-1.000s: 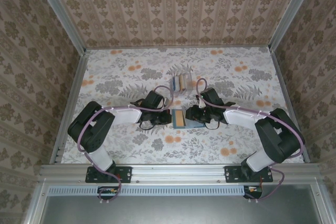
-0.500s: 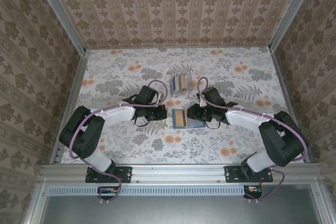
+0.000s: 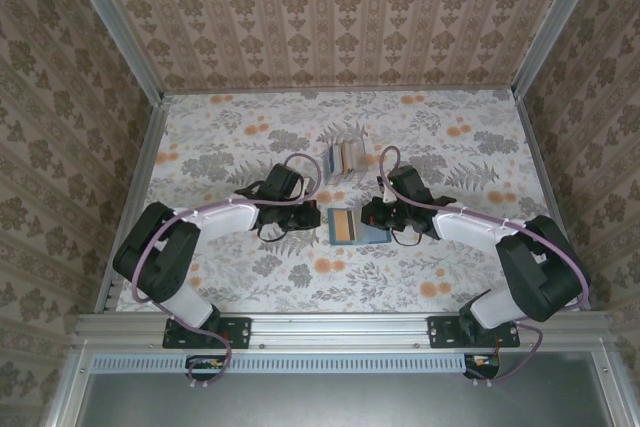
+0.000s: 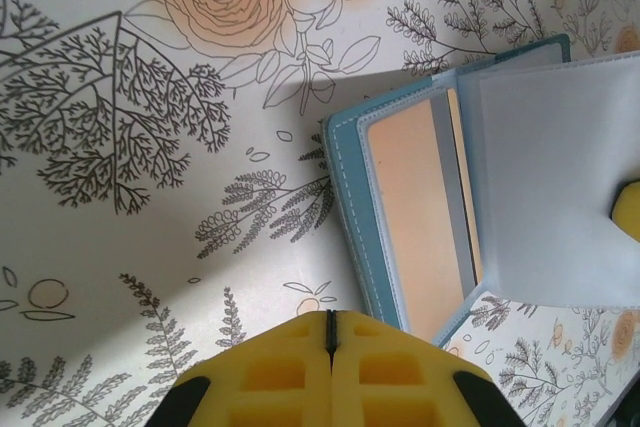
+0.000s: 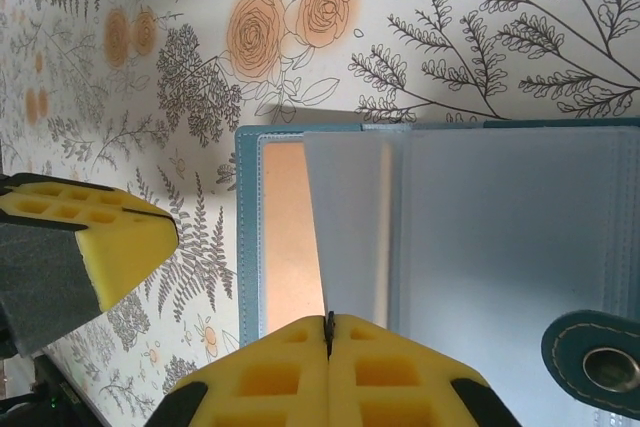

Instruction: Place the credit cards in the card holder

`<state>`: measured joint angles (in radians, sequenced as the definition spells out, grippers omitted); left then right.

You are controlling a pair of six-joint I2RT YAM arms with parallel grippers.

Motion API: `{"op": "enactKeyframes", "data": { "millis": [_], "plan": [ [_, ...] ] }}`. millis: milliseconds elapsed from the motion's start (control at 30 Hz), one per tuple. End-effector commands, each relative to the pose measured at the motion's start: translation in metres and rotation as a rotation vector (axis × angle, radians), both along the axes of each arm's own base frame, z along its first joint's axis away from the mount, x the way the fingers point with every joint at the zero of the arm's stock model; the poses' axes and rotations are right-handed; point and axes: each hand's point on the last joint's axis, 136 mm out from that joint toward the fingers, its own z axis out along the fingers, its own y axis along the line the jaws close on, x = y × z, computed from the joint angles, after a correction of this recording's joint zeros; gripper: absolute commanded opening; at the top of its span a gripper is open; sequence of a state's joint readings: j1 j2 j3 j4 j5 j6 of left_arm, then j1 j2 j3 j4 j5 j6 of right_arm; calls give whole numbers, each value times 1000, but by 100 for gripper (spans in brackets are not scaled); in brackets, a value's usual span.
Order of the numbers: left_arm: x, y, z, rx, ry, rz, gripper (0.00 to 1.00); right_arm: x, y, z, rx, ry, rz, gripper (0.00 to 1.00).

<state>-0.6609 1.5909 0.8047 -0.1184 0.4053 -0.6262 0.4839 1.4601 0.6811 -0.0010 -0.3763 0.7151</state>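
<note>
The card holder [image 3: 352, 227] lies open on the table between my two grippers, teal-edged [image 4: 350, 207] with a tan inside [image 5: 285, 237]. A whitish-grey leaf [image 4: 560, 177] stands up from its middle. My right gripper [image 5: 328, 319] is shut on the near edge of that leaf [image 5: 350, 217], at the holder's right side [image 3: 371, 215]. My left gripper [image 4: 330, 319] is shut with nothing in it, just left of the holder [image 3: 310, 217] and apart from it. The credit cards [image 3: 348, 156] stand on edge in a small clear box behind the holder.
The clear box [image 3: 333, 159] sits a short way beyond the holder, between the two wrists. The holder's teal snap tab [image 5: 590, 362] lies to the right of my right gripper. Metal rails [image 3: 135, 197] and patterned walls close in the floral table.
My right gripper has closed onto the holder's whitish leaf. My left arm has pulled back a little from the holder's left edge, and its gripper has stayed shut.
</note>
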Motion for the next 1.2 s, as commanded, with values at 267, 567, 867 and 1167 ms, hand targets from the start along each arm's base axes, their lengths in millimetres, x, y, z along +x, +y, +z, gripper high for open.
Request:
{"op": "enactKeyframes", "data": {
  "millis": [267, 567, 867, 1167],
  "plan": [
    [-3, -6, 3, -14, 6, -4, 4, -4, -7, 6, 14, -48, -4, 0],
    [-3, -5, 3, -14, -4, 7, 4, -7, 8, 13, 91, -58, 66, 9],
    [-1, 1, 8, -12, -18, 15, 4, -8, 29, 4, 152, -9, 122, 35],
    [5, 20, 13, -52, -5, 84, 6, -7, 56, 10, 252, 12, 205, 46]
  ]
}}
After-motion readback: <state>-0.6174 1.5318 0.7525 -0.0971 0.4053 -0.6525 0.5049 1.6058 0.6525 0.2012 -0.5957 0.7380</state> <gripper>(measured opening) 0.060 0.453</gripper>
